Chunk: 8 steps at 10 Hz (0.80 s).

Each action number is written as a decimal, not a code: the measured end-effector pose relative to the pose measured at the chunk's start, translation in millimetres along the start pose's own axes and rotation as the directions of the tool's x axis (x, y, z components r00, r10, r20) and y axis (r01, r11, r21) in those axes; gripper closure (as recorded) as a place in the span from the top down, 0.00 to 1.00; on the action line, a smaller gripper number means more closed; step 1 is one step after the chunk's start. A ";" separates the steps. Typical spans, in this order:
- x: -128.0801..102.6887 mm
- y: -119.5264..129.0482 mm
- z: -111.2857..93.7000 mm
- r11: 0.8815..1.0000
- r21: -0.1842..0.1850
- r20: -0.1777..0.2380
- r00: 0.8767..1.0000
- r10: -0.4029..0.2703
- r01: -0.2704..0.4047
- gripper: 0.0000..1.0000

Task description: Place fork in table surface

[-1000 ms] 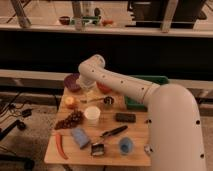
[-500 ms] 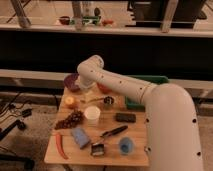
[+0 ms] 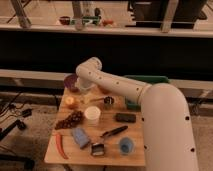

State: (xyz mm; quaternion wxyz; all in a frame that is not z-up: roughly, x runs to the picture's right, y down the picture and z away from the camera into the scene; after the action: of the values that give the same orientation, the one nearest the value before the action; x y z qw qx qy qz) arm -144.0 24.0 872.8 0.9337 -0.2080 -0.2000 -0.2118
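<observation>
My gripper (image 3: 83, 90) hangs from the white arm (image 3: 115, 84) over the far left part of the light-brown table surface (image 3: 112, 155), next to a purple bowl (image 3: 70, 81). A thin silvery streak that may be the fork (image 3: 93, 100) lies just below the gripper, between an orange fruit (image 3: 71, 102) and the small metal cup (image 3: 108, 101). I cannot tell whether the gripper touches it.
On the table are a white cup (image 3: 92, 115), grapes (image 3: 69, 120), a red chili (image 3: 61, 145), a blue sponge (image 3: 80, 137), a black-handled utensil (image 3: 114, 132), a blue cup (image 3: 126, 146) and a black block (image 3: 125, 118). The green tray (image 3: 147, 80) sits at the back right.
The arm's wrist has shifted slightly left and a little lower over the table's far left corner. The objects on the table have not moved.
</observation>
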 end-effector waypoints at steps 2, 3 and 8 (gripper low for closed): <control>0.1 2.8 6.7 0.999 -0.021 -0.019 0.999 0.026 -0.027 0.80; 1.2 4.6 11.3 0.999 -0.034 -0.030 0.999 0.040 -0.041 0.80; 15.4 15.4 32.6 0.983 -0.091 -0.081 0.985 0.154 -0.161 0.80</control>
State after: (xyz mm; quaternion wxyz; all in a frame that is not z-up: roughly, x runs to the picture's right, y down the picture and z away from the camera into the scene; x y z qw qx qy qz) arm -133.1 47.2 902.5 0.9431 -0.2604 -0.1380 -0.1540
